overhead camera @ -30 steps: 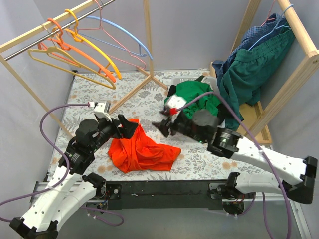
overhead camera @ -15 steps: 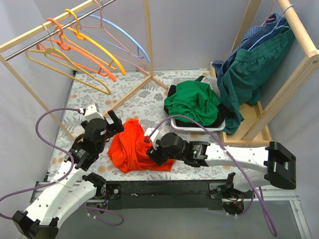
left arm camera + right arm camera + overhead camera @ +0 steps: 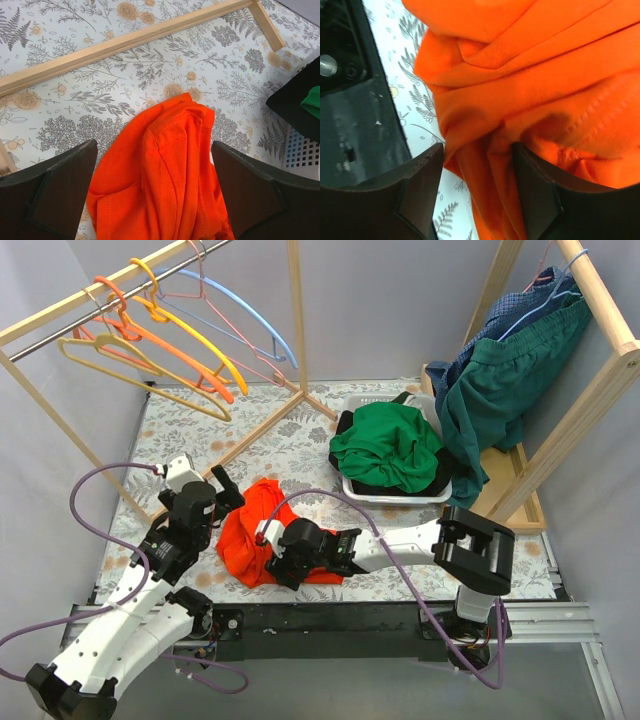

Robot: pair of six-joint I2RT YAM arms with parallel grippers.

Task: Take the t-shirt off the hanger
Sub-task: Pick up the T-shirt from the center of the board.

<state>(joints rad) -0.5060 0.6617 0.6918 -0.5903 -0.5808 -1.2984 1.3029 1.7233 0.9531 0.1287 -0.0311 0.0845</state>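
Observation:
The orange t-shirt lies crumpled on the floral table, and no hanger shows in it. My left gripper is open and hovers over the shirt's far left part. In the left wrist view the shirt lies between and below the spread fingers. My right gripper is low at the shirt's near edge. In the right wrist view its open jaws straddle a fold of the orange cloth, with the fingers apart.
A wooden rack at the back left holds several coloured hangers. A white basket holds green clothes. A second rack at the right carries dark green and blue garments. A wooden base rail crosses the table. The black base bar lies near the right gripper.
My right arm has swung left from the basket down to the shirt's near edge. My left gripper has drawn back a little to the left. The shirt lies about as it did before.

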